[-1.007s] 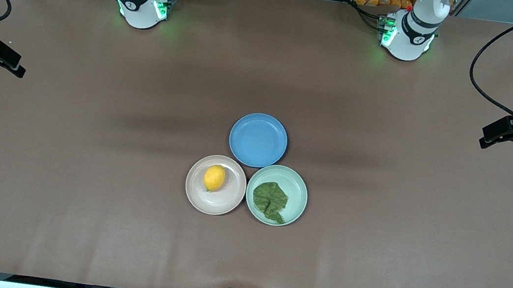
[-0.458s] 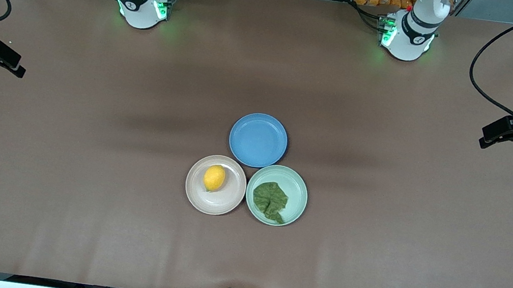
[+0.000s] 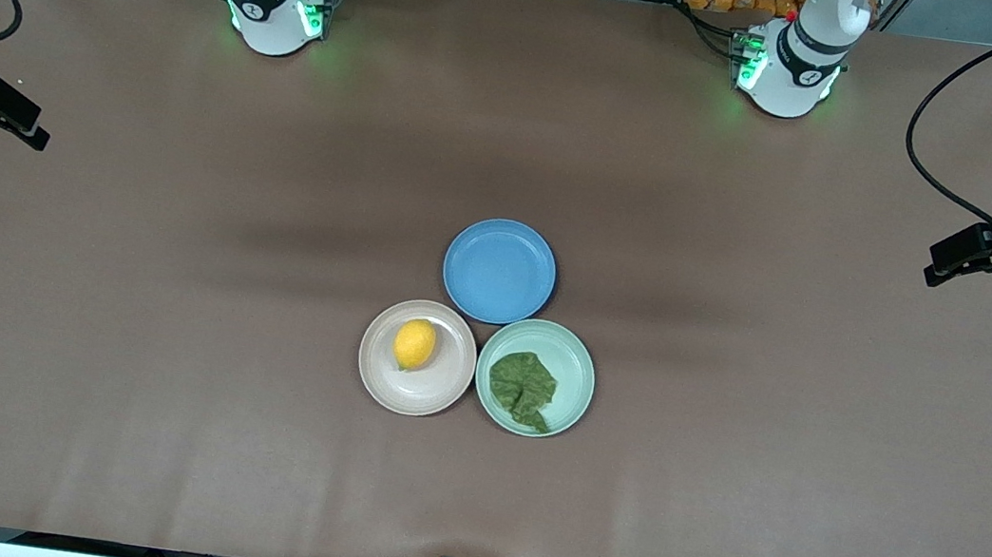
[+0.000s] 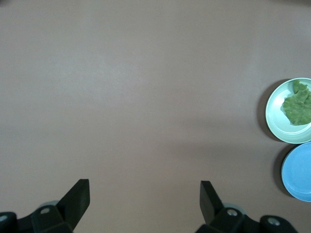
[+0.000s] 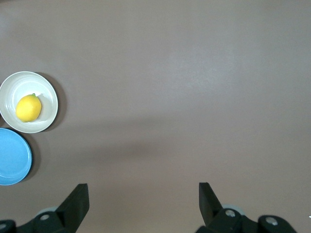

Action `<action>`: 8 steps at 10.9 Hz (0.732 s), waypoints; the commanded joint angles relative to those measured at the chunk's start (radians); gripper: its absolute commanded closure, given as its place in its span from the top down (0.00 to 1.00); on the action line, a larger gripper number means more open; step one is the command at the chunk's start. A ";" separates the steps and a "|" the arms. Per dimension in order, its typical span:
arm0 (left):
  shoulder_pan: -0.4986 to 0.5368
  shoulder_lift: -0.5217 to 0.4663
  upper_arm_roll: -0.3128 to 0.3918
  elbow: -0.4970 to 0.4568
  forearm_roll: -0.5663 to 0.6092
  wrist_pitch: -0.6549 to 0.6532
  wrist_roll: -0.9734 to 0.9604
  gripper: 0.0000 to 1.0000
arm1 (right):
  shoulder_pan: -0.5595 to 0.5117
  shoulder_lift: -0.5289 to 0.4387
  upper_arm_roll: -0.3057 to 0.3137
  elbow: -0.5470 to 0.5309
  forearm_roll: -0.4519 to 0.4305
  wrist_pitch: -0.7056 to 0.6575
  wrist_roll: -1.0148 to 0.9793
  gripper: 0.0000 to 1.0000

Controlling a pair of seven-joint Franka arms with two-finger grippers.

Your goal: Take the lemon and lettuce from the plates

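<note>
lemon (image 3: 415, 344): on beige plate (image 3: 412, 394), toward the right arm's end; right hand (image 5: 141, 204) open, well apart.
lettuce (image 3: 523, 388): on mint plate (image 3: 576, 366), toward the left arm's end; left hand (image 4: 143, 201) open, well apart.

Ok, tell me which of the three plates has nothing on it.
The blue plate, farthest from the front camera. The beige plate holds the lemon and the mint green plate holds the lettuce.

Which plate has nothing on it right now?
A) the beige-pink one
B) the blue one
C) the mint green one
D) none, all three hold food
B: the blue plate is bare, while the lemon sits on the beige-pink plate and the lettuce lies on the mint green plate.
</note>
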 commanded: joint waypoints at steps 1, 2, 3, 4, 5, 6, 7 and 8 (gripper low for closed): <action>-0.009 0.007 -0.002 0.020 0.003 -0.019 -0.013 1.00 | 0.029 0.077 0.015 -0.099 0.097 0.083 0.009 1.00; -0.012 0.007 -0.002 0.020 0.003 -0.019 -0.013 1.00 | 0.044 0.096 0.015 -0.098 0.097 0.101 0.009 1.00; -0.012 0.008 -0.002 0.020 0.003 -0.019 -0.013 1.00 | 0.057 0.108 0.015 -0.098 0.097 0.114 0.009 1.00; -0.016 0.008 -0.002 0.019 0.003 -0.019 -0.013 1.00 | 0.064 0.114 0.015 -0.098 0.097 0.124 0.009 1.00; -0.024 0.013 -0.002 0.020 0.003 -0.019 -0.013 1.00 | 0.066 0.124 0.015 -0.098 0.096 0.134 0.009 1.00; -0.027 0.014 -0.003 0.020 0.005 -0.019 -0.003 1.00 | 0.066 0.130 0.015 -0.098 0.096 0.138 0.009 1.00; -0.029 0.017 -0.011 0.020 0.003 -0.019 -0.004 1.00 | 0.067 0.131 0.015 -0.098 0.094 0.141 0.008 1.00; -0.029 0.025 -0.026 0.020 0.006 -0.019 -0.003 1.00 | 0.066 0.136 0.015 -0.098 0.093 0.141 0.008 1.00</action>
